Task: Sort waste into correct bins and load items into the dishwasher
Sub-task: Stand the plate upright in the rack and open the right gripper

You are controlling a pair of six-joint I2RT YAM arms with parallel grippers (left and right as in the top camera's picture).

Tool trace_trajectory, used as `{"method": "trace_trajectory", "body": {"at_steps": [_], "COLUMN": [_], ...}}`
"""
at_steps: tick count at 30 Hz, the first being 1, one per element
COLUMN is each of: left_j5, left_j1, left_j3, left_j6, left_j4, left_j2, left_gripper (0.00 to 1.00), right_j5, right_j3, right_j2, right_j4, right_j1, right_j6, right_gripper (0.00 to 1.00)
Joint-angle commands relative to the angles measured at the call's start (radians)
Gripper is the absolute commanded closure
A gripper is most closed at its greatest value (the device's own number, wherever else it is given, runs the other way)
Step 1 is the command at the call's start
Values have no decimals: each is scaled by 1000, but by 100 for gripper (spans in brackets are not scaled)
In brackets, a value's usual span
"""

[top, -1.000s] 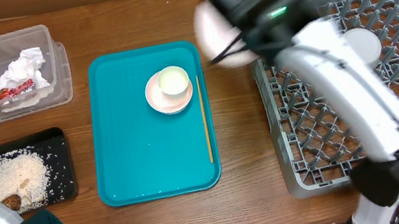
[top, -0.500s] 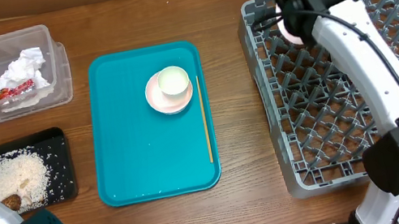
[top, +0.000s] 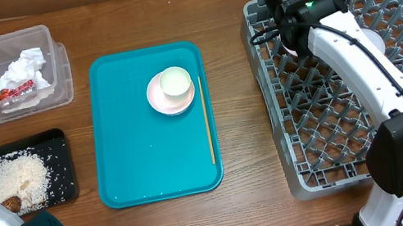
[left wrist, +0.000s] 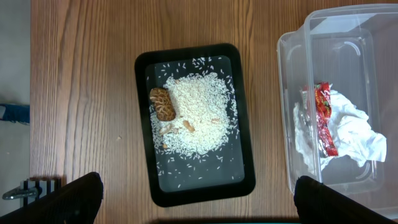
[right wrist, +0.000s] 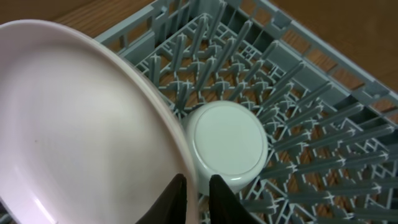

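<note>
My right gripper (right wrist: 198,198) is just opening around the rim of the pale pink plate (right wrist: 81,124), which stands on edge among the pegs at the back left of the grey dishwasher rack (top: 357,144). Beside the plate, a pale blue-white bowl (right wrist: 227,140) lies upside down in the rack. The small pink dish (top: 162,99) with the white cup (top: 175,80) on it sits on the teal tray (top: 144,165). My left gripper (left wrist: 199,211) hangs open above the black tray (left wrist: 143,124) of rice (left wrist: 199,112) with a brown lump (left wrist: 163,102).
The clear tub (top: 57,51) at the back left holds the crumpled napkin (top: 23,69) and the red-and-white wrapper (top: 7,93). A thin wooden stick (top: 205,120) lies along the teal tray's right side. Bare wood separates the tray and the rack.
My right arm carried the pink plate from left of the rack to its back left corner and set it down among the pegs. The left arm has not moved.
</note>
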Motion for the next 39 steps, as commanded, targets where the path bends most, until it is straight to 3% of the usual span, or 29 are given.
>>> {"method": "trace_trajectory", "body": {"at_steps": [1,6,13,15,16,18,19,22,28,30,32,36,39], "left_j5": [-17,-17,-17,-17,-17,-17,-17,-17,-17,-17,-17,-17,-17], "left_j1": [-3,-3,-3,-3,-3,-3,-3,-3,-3,-3,-3,-3,-3], "left_j3": [5,5,5,5,5,5,5,5,5,5,5,5,5], "left_j6": [-16,-16,-16,-16,-16,-16,-16,-16,-16,-16,-16,-16,-16], "left_j4": [1,1,1,1,1,1,1,1,1,1,1,1,1], "left_j2": [10,10,10,10,10,10,10,10,10,10,10,10,10], "left_gripper": [0,0,0,0,0,0,0,0,0,0,0,0,0], "right_j5": [-79,-167,-355,-479,-632,-720,-770,-919,-1064,-1061,-1052,-1028,-951], "right_j3": [-3,45,299,383,444,478,488,483,470,462,437,294,139], "right_j2": [-3,-5,-12,-14,-14,-14,-14,-14,-14,-14,-14,-14,-14], "right_j4": [0,-62,-251,-258,-232,-226,-231,-248,-323,-349,-371,-314,-198], "right_j1": [0,0,0,0,0,0,0,1,77,138,208,344,430], "right_j6": [-18,-97,-103,-179,-311,-367,-367,-397,-428,-461,-466,-424,-310], "right_gripper": [78,75,75,75,74,65,54,45,44,39,25,25,33]}}
